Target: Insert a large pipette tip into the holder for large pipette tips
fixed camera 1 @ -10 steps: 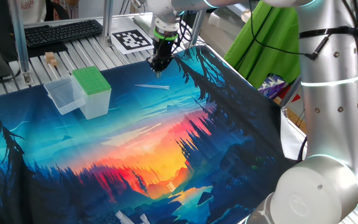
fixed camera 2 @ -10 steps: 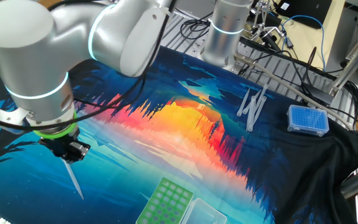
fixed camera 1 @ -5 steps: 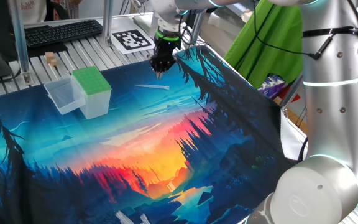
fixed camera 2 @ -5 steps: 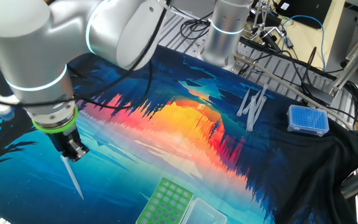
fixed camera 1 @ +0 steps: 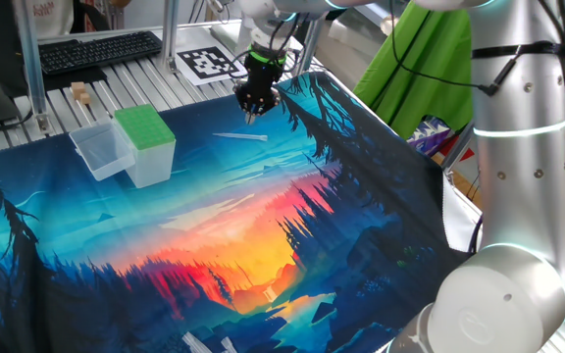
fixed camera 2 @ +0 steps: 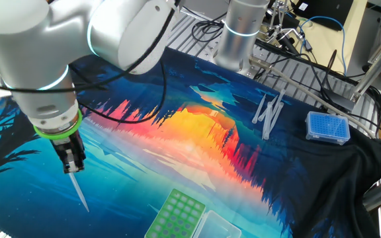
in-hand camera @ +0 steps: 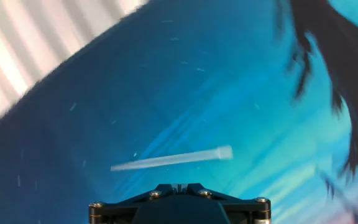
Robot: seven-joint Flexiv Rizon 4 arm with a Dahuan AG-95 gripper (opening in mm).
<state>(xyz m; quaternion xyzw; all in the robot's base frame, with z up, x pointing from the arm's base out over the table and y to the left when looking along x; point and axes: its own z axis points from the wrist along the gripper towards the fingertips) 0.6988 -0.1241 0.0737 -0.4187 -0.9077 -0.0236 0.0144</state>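
The large pipette tip [fixed camera 1: 240, 137] lies flat on the colourful mat, a thin whitish cone, also seen in the other fixed view [fixed camera 2: 78, 188] and in the hand view [in-hand camera: 173, 159]. My gripper [fixed camera 1: 254, 111] hangs just above the mat beside the tip's fine end, shut with nothing between its fingers [fixed camera 2: 71, 166]. In the hand view the gripper [in-hand camera: 178, 185] shows its jaws together, with the tip lying crosswise just beyond them. The holder for large pipette tips [fixed camera 1: 145, 127], with its green perforated top, stands to the left of the tip [fixed camera 2: 177, 215].
A clear plastic tub [fixed camera 1: 101, 152] stands against the holder. A blue tip box [fixed camera 2: 327, 127] and several loose tips [fixed camera 2: 268, 112] lie at the mat's far side. Beyond the mat's edge are a keyboard [fixed camera 1: 96, 49] and a printed marker tag [fixed camera 1: 209, 62].
The hand has turned about its own axis above the pipette tip and shifted slightly, staying shut. The tip has not moved.
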